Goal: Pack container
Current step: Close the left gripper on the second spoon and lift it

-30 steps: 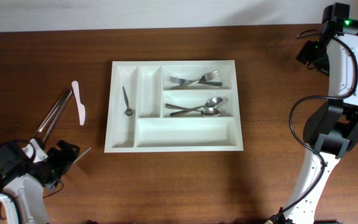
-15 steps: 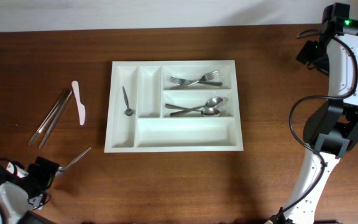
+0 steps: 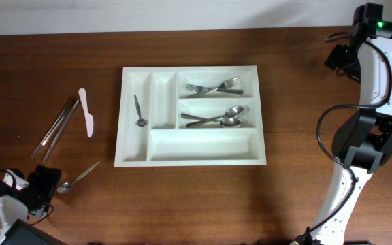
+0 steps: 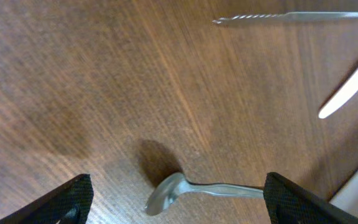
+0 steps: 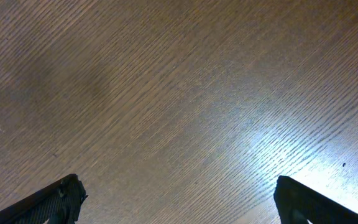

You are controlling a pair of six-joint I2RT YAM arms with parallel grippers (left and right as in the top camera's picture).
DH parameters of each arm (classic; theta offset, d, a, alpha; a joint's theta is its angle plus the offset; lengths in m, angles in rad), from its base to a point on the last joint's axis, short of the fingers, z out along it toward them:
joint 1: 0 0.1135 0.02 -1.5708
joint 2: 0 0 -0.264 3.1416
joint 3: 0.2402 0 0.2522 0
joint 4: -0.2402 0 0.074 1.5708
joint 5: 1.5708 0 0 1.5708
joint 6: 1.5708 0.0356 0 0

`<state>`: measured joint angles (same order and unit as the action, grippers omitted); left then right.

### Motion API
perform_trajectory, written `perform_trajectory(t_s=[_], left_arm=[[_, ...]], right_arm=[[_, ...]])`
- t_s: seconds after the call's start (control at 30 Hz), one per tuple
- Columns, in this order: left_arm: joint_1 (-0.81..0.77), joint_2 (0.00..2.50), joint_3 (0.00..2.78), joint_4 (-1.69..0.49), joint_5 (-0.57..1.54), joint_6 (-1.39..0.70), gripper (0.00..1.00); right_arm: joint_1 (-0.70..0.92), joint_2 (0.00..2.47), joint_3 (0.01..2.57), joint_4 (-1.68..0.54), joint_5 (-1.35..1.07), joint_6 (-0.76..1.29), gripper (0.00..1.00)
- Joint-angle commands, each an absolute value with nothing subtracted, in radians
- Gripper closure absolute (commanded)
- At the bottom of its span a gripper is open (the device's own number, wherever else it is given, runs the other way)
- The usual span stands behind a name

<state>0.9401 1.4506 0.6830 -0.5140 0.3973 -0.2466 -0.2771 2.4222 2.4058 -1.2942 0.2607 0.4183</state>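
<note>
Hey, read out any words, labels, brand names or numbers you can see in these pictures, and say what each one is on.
No readable text in any view.
The white tray, the spoon and the table show no legible mark.
The green light on the right arm is a lamp, not a sign.

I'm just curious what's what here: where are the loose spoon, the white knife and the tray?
loose spoon (image 3: 82, 175): overhead view, middle of its handle.
white knife (image 3: 86, 114): overhead view, middle of its length.
tray (image 3: 203, 145): overhead view, bare floor of the empty long compartment.
</note>
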Motion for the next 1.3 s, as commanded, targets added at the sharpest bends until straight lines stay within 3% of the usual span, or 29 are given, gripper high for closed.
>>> perform_trajectory(t_s=[0.0, 0.37, 0.47, 0.8, 1.0, 1.27], left_arm=[[0.945, 1.459, 0.652, -0.496, 0.461, -0.234, 0.18], [0.884, 1.461, 0.570, -0.440, 0.483, -0.231, 0.23], [0.884, 1.461, 0.569, -0.434, 0.483, -0.231, 0.37], [0.884, 1.461, 0.569, -0.434, 0.474, -0.231, 0.64], [0.884, 1.461, 0.569, -0.434, 0.471, -0.231, 0.96], [0.884, 1.460, 0.569, -0.429, 0.472, -0.231, 0.98]], right_arm=[[-0.276, 2.369, 2.424, -1.294, 0.262, 0.419, 0.01], [-0.276, 2.369, 2.424, -1.294, 0.262, 0.419, 0.01], [-0.276, 2.369, 2.424, -1.294, 0.262, 0.419, 0.01], [-0.276, 2.369, 2.424, -1.294, 0.262, 0.419, 0.01], [-0.276, 2.369, 2.424, -1.294, 0.262, 0.419, 0.01], [-0.276, 2.369, 2.424, -1.294, 0.262, 0.419, 0.01]])
